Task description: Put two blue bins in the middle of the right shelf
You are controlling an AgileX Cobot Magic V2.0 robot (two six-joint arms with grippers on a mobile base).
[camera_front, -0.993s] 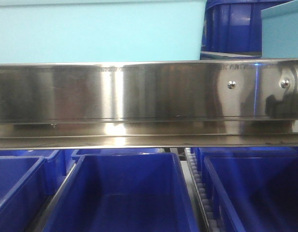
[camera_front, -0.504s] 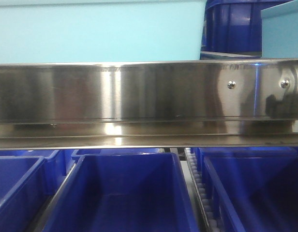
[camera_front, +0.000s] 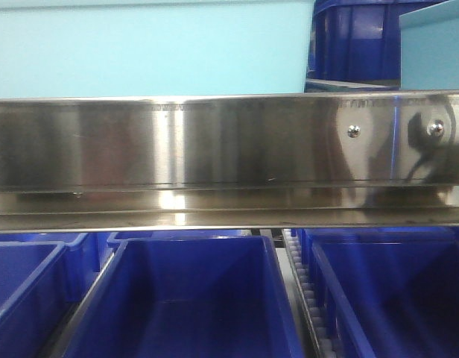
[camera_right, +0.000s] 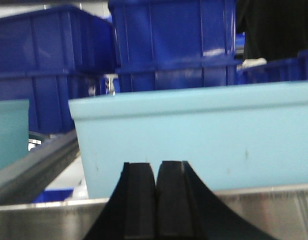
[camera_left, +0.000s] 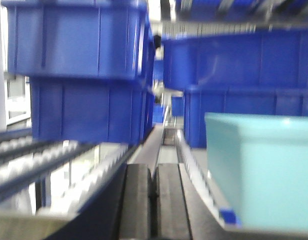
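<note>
Three dark blue bins stand open-topped under the steel rail in the front view: middle bin [camera_front: 192, 240], right bin [camera_front: 386, 291], left bin [camera_front: 21, 283]. The left wrist view shows more blue bins stacked in twos, a left stack [camera_left: 74, 40] and a right stack [camera_left: 234, 57]. My left gripper [camera_left: 154, 172] is shut with nothing in it, low between the roller lanes. My right gripper [camera_right: 156, 167] is shut and empty, just in front of a light blue bin [camera_right: 204, 135]. Stacked blue bins [camera_right: 174, 40] stand behind that one.
A wide steel shelf rail [camera_front: 214, 142] crosses the front view. Above it sits a light blue bin [camera_front: 147, 48], with a dark blue bin [camera_front: 356, 41] and another light blue one [camera_front: 438, 48] to the right. Roller tracks [camera_left: 39, 160] and a light blue bin [camera_left: 264, 170] flank the left gripper.
The front view has shifted a little: the rail's screws and the bins at upper right sit slightly further left than before. No gripper has taken hold of anything.
</note>
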